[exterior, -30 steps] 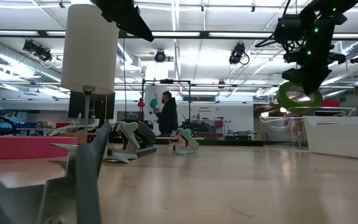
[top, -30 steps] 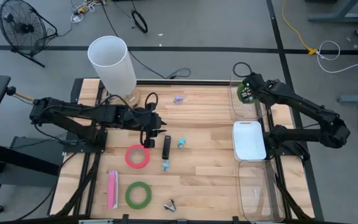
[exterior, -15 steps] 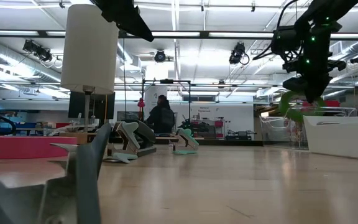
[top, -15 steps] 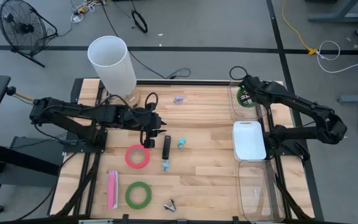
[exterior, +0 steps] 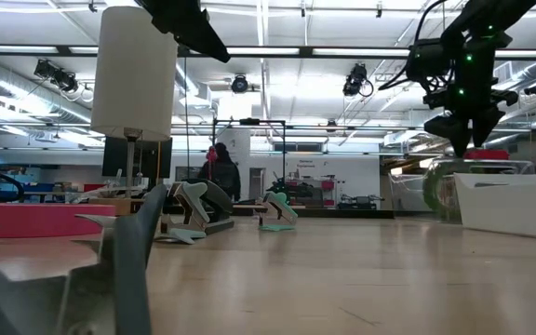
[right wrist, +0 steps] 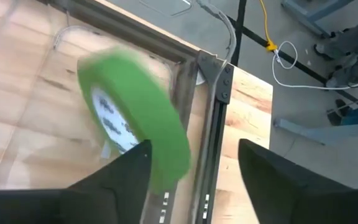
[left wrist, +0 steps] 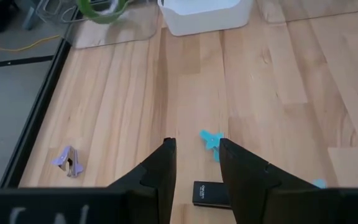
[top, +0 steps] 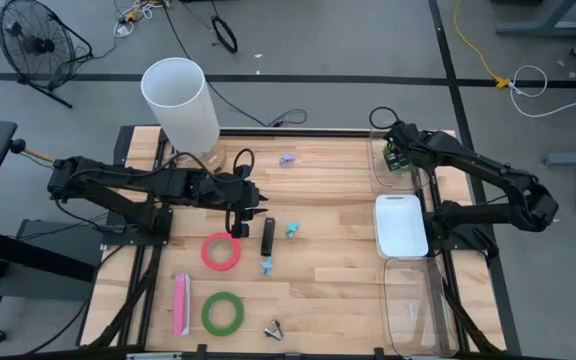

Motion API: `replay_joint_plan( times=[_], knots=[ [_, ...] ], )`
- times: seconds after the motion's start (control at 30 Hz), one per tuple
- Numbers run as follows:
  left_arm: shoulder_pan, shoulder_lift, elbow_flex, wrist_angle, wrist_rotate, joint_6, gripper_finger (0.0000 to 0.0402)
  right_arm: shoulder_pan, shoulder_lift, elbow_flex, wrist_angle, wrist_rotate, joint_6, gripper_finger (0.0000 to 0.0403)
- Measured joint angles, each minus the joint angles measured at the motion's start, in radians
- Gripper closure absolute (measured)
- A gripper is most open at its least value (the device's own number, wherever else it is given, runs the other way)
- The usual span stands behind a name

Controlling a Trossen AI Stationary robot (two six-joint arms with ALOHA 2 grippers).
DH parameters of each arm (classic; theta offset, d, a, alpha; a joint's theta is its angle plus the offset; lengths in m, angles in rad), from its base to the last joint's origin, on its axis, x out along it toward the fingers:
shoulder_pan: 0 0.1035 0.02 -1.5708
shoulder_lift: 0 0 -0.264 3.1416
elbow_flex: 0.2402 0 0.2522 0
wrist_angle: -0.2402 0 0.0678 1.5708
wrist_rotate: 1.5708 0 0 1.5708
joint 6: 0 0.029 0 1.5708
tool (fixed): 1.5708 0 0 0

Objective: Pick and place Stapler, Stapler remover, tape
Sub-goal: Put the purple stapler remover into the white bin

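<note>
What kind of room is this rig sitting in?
Most likely a robotics lab or open workshop: exposed ceiling ducts and strip lights, cables trailing over the grey floor, a floor fan beside the wooden table, and more benches with equipment behind.

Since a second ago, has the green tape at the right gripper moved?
Yes. The green tape has dropped away from the right gripper, now open, down beside the white bin.

A white cylinder (top: 180, 103) and white bin (top: 401, 226) on the wooden table (top: 338, 240).
</note>
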Motion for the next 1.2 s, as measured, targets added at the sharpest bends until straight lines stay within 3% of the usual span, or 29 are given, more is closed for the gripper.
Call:
replay_joint_plan(
  times=[0.23, 0.67, 0.77, 0.9, 1.07, 1.2],
  knots=[
    [0.000, 0.000, 0.000, -0.003, 0.000, 0.000, 0.0275, 0.000, 0.000, 0.000, 0.002, 0.003, 0.001, 0.0138],
    [0.000, 0.000, 0.000, -0.004, 0.000, -0.001, 0.0275, 0.000, 0.000, 0.000, 0.043, -0.008, 0.029, 0.0164],
    [0.000, 0.000, 0.000, -0.004, -0.007, 0.000, 0.0275, 0.007, 0.000, -0.001, 0.126, -0.180, -0.025, 0.0167],
    [0.000, 0.000, 0.000, -0.004, -0.093, 0.005, 0.0275, 0.037, 0.000, -0.001, 0.289, -0.421, -0.118, 0.0168],
    [0.007, 0.000, 0.000, -0.005, -0.246, 0.005, 0.0275, 0.103, 0.000, -0.001, 0.420, -0.541, -0.135, 0.0168],
    [0.051, 0.001, 0.000, -0.034, -0.251, -0.031, 0.0275, 0.202, 0.012, -0.001, 0.503, -0.572, -0.140, 0.0168]
  ],
)
